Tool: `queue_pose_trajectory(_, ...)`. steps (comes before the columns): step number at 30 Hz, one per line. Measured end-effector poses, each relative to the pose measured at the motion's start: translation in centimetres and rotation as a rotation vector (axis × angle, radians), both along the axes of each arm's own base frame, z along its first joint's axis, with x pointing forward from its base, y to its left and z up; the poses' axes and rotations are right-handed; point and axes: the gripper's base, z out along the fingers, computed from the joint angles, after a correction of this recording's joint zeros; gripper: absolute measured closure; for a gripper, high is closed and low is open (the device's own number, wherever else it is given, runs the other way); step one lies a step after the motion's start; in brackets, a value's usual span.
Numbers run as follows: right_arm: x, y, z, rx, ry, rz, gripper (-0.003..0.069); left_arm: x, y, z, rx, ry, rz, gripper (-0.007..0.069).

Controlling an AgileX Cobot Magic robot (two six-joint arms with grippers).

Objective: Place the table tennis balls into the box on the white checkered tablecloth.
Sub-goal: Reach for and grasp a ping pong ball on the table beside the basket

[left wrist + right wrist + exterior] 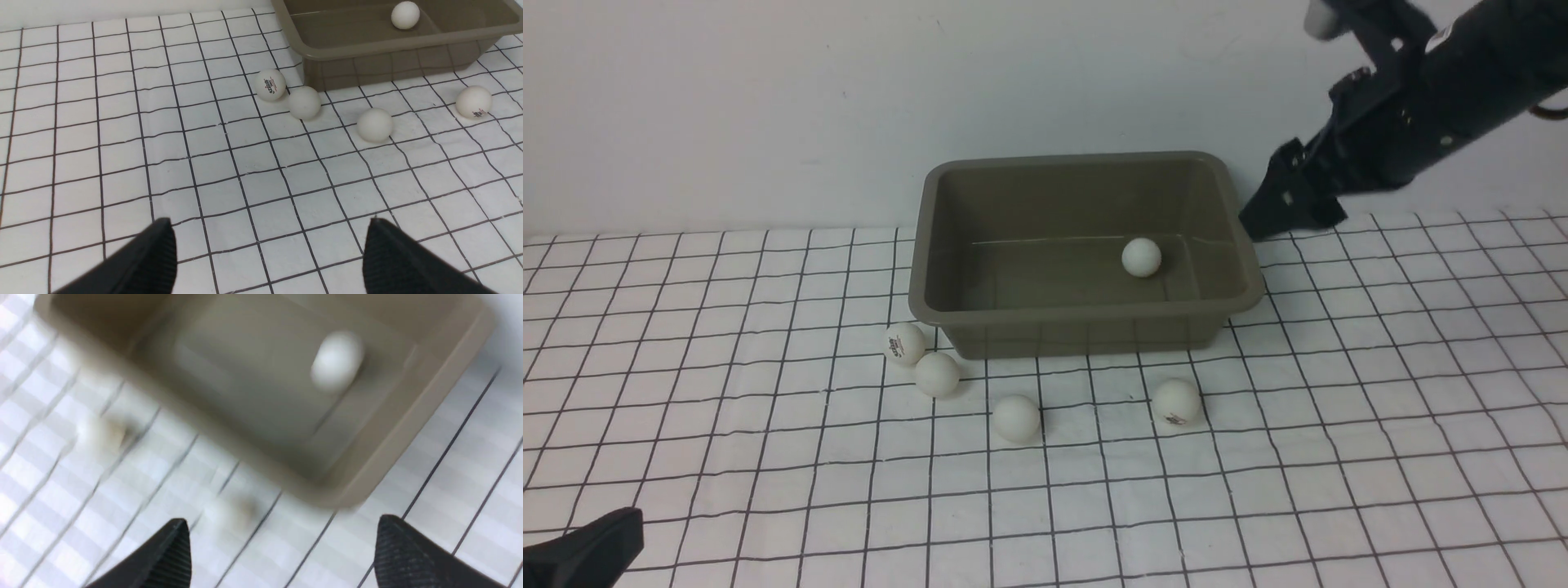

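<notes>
Nearest the robot, at the near left corner of the scene, the left gripper point(269, 223) hung well above the white checkered tablecloth point(1380, 425). Its jaws were spread wide, with only bare cloth between them, and it was well apart from every ball.

Farther out, four table tennis balls lay on the cloth in a loose arc on the near side of the box. The nearest ball point(1016, 419) sat a little left of the middle. To its right and slightly farther lay the right-hand ball point(1176, 401), with a small dark-and-red mark low on its near side. Off to the left, the plain ball point(937, 374) lay right against, or almost against, the logo ball point(905, 343). The logo ball showed a printed mark and sat just beside the box's near left corner; whether it touched the box could not be told.

Beyond them the box point(1086, 333), an olive-brown tub, stood upright on the cloth with a long side facing the robot, its far side close to the white wall point(768, 106). Inside it the fifth ball point(1141, 256) rested on the floor, toward the right end.

Farthest off, the right gripper point(284, 518) was raised above the cloth by the box's far right corner, angled down and to the left. Its jaws stood wide apart and held nothing. Its wrist view was blurred, yet showed the box and the ball inside.
</notes>
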Motion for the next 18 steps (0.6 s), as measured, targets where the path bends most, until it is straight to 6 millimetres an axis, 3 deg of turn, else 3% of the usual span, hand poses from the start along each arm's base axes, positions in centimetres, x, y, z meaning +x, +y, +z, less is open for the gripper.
queue_pose_trajectory(4,-2.9,2.8,-4.7,-0.093,0.170,-0.013,0.0123,0.0,0.0,0.0,0.000,0.000,0.000,0.0073)
queue_pose_trajectory(8,-4.2,5.5,-7.8,-0.070,0.153,-0.072,0.0123,0.0,0.0,0.0,0.000,0.000,0.000,0.0073)
queue_pose_trajectory(15,-3.8,7.5,-9.7,0.002,0.147,-0.181,0.0123,0.0,0.0,0.0,0.000,0.000,0.000,0.0073)
queue_pose_trajectory(18,-3.2,7.9,-11.6,0.008,0.180,-0.236,0.0123,0.0,0.0,-0.1,0.000,0.007,-0.003,0.0073)
